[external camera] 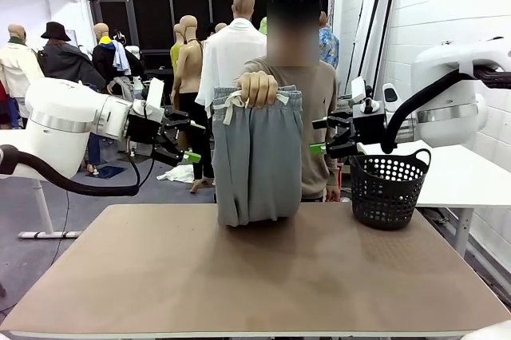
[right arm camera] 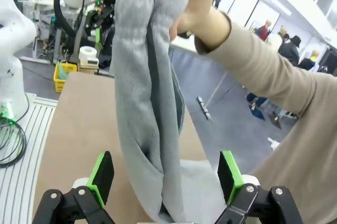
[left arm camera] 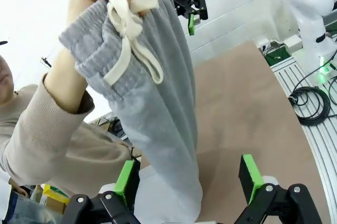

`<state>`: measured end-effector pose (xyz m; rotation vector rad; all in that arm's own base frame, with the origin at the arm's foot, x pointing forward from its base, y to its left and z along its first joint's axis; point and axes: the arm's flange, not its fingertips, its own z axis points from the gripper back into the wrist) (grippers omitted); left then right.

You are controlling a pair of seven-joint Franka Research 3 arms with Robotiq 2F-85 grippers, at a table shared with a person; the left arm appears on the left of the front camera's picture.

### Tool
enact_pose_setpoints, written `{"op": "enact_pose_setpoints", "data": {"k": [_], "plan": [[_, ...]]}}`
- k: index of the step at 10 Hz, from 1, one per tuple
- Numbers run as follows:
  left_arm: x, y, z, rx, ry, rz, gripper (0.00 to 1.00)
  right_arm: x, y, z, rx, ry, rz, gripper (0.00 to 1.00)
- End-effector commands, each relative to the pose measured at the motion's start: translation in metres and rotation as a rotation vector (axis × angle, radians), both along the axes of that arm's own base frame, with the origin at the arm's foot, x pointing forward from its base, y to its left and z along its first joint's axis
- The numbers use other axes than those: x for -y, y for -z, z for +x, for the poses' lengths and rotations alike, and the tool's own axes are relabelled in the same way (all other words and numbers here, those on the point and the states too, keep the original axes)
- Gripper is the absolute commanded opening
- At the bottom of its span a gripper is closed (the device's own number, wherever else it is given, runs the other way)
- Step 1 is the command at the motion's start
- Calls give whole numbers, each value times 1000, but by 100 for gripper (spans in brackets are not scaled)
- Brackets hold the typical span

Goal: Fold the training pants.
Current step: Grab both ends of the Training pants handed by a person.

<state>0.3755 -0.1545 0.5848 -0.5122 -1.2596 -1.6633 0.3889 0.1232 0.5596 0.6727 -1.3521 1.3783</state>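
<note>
One black basket (external camera: 391, 193) near training pants (external camera: 257, 156)

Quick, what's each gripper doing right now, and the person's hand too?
Left gripper: open, holding nothing.
Right gripper: open, holding nothing.
Person's hand: closed on the waistband of the training pants.

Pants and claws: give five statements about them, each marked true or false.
1. A hand holds the pants up by the waistband. True.
2. The pants lie folded flat on the table. False: they hang, with the lower end reaching the table.
3. The left claw and right claw are both open. True.
4. The right claw grips the pants. False: it stands open beside them.
5. The basket stands on the robot's left. False: it is on its right.
</note>
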Motion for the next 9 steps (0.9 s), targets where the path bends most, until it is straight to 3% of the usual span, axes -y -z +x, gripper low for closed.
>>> {"op": "enact_pose_setpoints", "data": {"k": [1,6,9], "plan": [[3,-1,10,13,7,-53,100,-9,7,-2,26,-36,59,100],[21,-6,8,-33,75,-194,100,-21,-2,-7,37,-107,105,100],[25,-5,6,-52,103,-187,100,-23,-6,-4,30,-125,123,100]]}}
